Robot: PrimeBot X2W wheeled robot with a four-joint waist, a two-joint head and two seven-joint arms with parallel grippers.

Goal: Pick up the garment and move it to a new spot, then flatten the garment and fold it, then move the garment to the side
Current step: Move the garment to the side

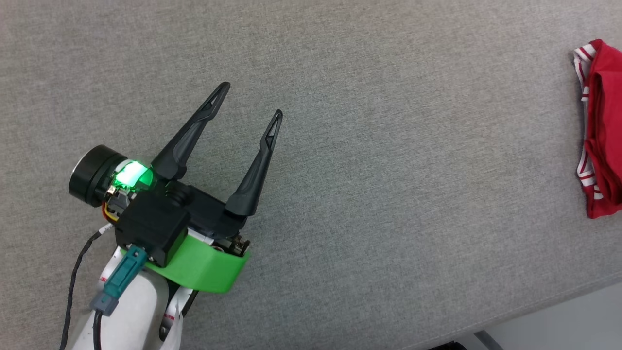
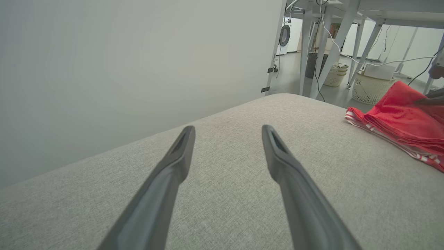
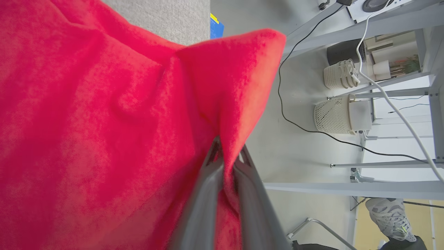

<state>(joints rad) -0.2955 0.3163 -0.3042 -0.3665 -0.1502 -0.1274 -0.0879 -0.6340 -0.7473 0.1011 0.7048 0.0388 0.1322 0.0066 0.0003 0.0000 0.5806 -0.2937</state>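
The garment [image 1: 602, 131], red with red-and-white striped trim, lies bunched at the far right edge of the head view on the grey cushion. Seen from the left wrist, the garment [image 2: 402, 118] sits at the right with one corner lifted. My right gripper [image 3: 229, 156] is shut on a fold of the garment [image 3: 104, 121], red cloth pinched between its fingertips. My left gripper [image 1: 250, 99] hovers open over bare grey fabric at the lower left, well away from the garment. In its own wrist view my left gripper [image 2: 227, 133] shows both fingers spread with nothing between them.
The grey cushioned surface [image 1: 388, 170] spreads wide between the left gripper and the garment; its edge runs along the lower right. Beyond it stand white table legs [image 2: 333, 45], woven baskets [image 3: 334, 114], cables on the floor, and a person's shoe [image 3: 390, 217].
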